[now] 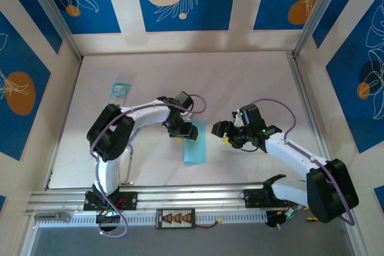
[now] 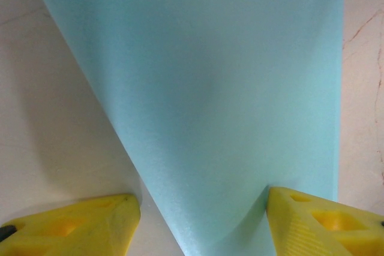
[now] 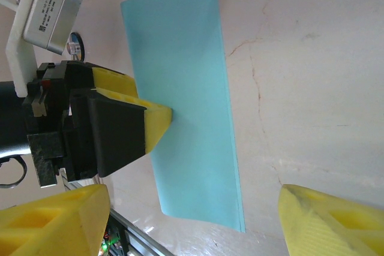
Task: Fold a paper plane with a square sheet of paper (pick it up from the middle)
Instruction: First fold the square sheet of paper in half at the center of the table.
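**Sheet and grippers.** The light-blue sheet of paper (image 1: 195, 143) lay on the pale table (image 1: 252, 82) as a narrow rectangle, longer than it was wide, between the two grippers.

**Left wrist view.** The sheet (image 2: 228, 88) ran forward from between the jaws of the left gripper (image 2: 201, 208). It broadened away from them, and its surface was gently bowed close to the fingertips. These jaws stood spread apart with the paper between them. One yellow fingertip (image 2: 78, 226) sat just outside the sheet's slanted edge, over bare table. The other (image 2: 318, 220) touched the sheet near its opposite, straight edge.

**Right wrist view.** The left gripper's yellow fingertip (image 3: 157, 118) met one long edge of the sheet (image 3: 186, 88) about midway along it. The jaws of the right gripper (image 3: 193, 202) were spread wide, one yellow finger (image 3: 54, 220) to each side. The sheet lay ahead of them on the table. Its nearest corner fell between the two fingers, and its length ran away from them.

**Top view.** The left gripper (image 1: 180, 129) stood at the sheet's upper left edge. The right gripper (image 1: 222, 131) was near the opposite long edge, apart from the paper and facing the left gripper's jaws across it. A small printed packet (image 1: 120, 93) lay well behind the left gripper, towards the far left of the table and clear of both sets of jaws.
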Tool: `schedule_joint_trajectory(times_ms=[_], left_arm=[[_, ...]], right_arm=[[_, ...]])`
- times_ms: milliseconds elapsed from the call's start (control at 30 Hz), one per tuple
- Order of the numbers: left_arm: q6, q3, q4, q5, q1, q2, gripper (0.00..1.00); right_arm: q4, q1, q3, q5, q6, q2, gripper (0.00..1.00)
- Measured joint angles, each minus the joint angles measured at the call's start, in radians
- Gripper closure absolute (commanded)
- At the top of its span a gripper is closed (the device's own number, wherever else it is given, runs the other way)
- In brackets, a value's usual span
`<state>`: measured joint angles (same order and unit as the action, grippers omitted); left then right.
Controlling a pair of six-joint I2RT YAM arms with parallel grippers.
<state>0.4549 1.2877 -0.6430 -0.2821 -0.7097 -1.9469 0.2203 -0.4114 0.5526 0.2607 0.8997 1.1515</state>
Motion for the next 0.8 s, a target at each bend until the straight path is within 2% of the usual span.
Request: schedule_joint_trajectory(times_ms=[800], left_arm=[[0.014, 0.008, -0.004, 0.007, -0.002, -0.013, 0.37]], right_arm=[[0.003, 0.0, -0.005, -0.003, 0.0, 0.006, 0.25]])
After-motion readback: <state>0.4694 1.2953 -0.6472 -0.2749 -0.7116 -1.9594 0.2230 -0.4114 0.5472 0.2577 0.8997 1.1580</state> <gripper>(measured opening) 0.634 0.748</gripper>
